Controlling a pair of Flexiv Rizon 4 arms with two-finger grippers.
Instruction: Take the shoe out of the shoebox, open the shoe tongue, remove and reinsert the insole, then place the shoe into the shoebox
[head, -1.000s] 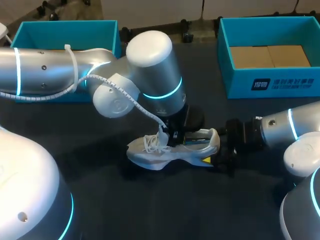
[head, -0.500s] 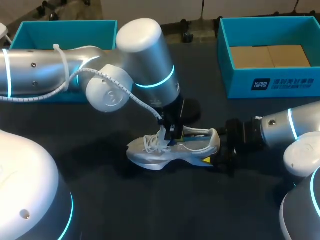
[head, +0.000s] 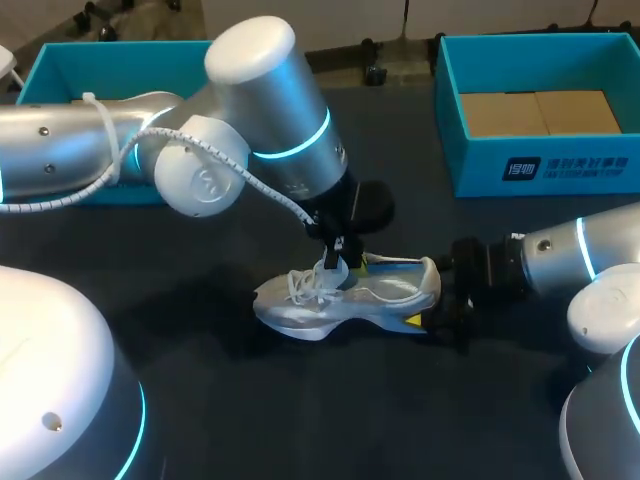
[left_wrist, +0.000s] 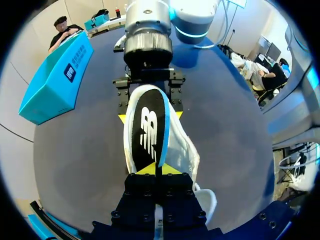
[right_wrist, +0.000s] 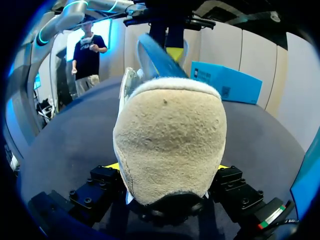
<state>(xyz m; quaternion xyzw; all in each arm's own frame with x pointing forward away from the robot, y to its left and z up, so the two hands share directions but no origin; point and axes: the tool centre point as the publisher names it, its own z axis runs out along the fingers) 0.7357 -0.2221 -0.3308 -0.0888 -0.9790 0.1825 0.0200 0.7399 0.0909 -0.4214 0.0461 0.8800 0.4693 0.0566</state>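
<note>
Centre stage on the dark worktop (head: 300, 420) we have the shoe (head: 345, 295), a pale laced trainer sitting on its sole, toe toward our left side and heel toward our right, well apart from both boxes. Its insole (left_wrist: 150, 132), black on top with a blue edge, is partly up out of the opening and tilted, one end raised above the collar. Our left claw (left_wrist: 156, 170) has that raised end: the two yellow tips are pressed close together on it from both sides, a thin pinch just over the laces, and the head view shows the claw (head: 338, 262) hanging right above the tongue area. At the other end, our right claw (right_wrist: 167, 167) has the heel, fingers spread wide with a yellow tip against each side of the fuzzy heel cup, low by the worktop; from above it sits just beside the shoe's back end (head: 440, 310). Further out, the shoebox (head: 540, 165) stands at the far right edge with brown cardboard lying in its bottom, and a second teal box (head: 130, 55) stands at the far left, behind our left arm.
</note>
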